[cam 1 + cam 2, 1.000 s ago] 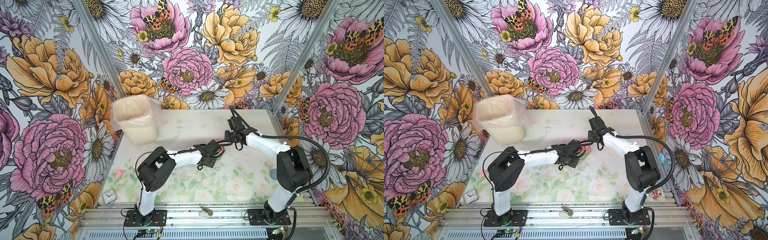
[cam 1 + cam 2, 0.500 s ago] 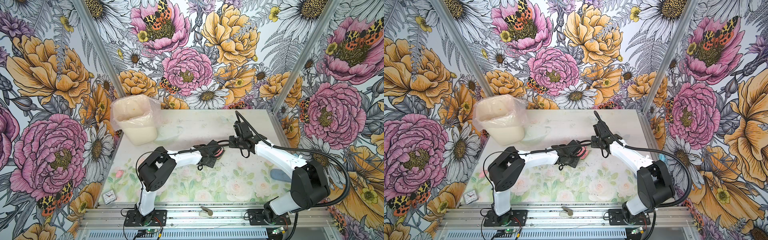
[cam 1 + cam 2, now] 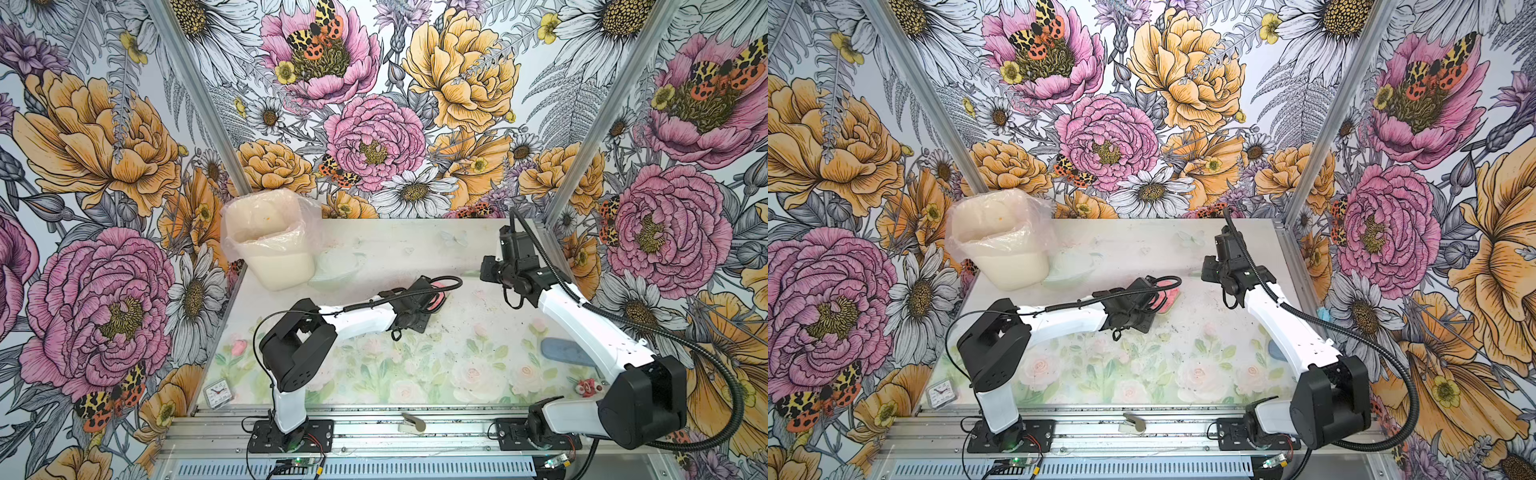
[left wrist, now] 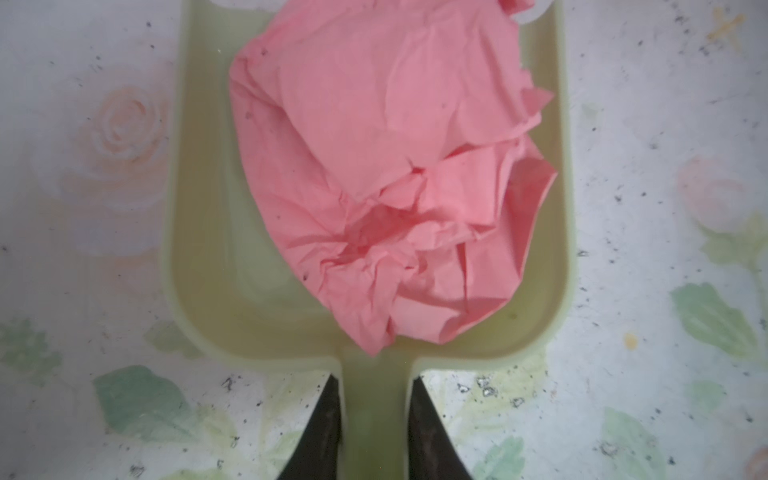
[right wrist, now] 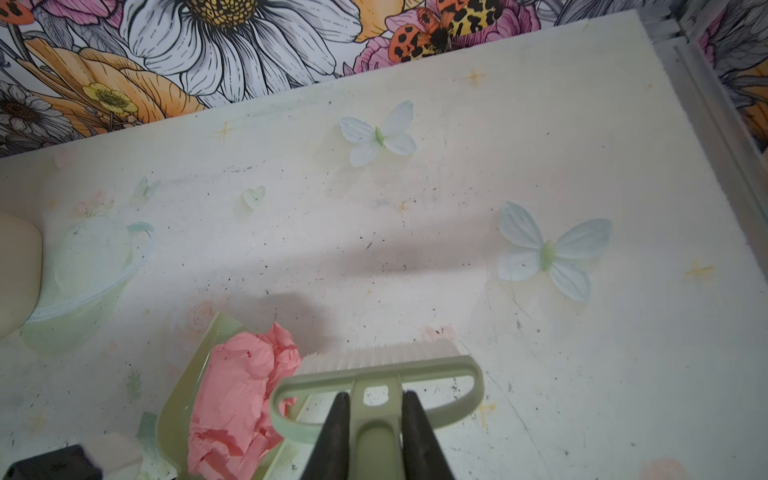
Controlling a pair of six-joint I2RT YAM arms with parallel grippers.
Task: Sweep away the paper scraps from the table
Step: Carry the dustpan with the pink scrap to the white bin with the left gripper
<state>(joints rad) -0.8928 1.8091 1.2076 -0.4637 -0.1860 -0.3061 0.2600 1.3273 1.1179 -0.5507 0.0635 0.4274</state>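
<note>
**Top views:** The table (image 3: 457, 332) is white with a faded rose print and dark specks, boxed in by bold flower walls (image 3: 374, 104). A plastic-lined bin (image 3: 270, 257) stands at the far-left corner, and a small clock (image 3: 218, 392) sits at the near-left corner. A blue-grey flat piece (image 3: 567, 351) lies by the right edge, partly behind the right arm. The pink paper wad (image 3: 436, 297) is mid-table, just past the left arm's wrist. The jaws are hidden from here.

**Left wrist:** The left gripper (image 4: 374, 386) is clamped on the handle of the pale green dustpan (image 4: 199, 208), with its fingers (image 4: 328, 424) tight against both sides. The pan is being lifted off the table, and the wad fills most of it.

**Right wrist:** The right gripper (image 5: 374, 401) is clamped on the stem of the green brush (image 5: 457, 370). The white bristles (image 5: 382, 351) are away from the wad and the pan. I cannot tell whether they touch the table. Faded butterflies are printed on the far part of the surface.
</note>
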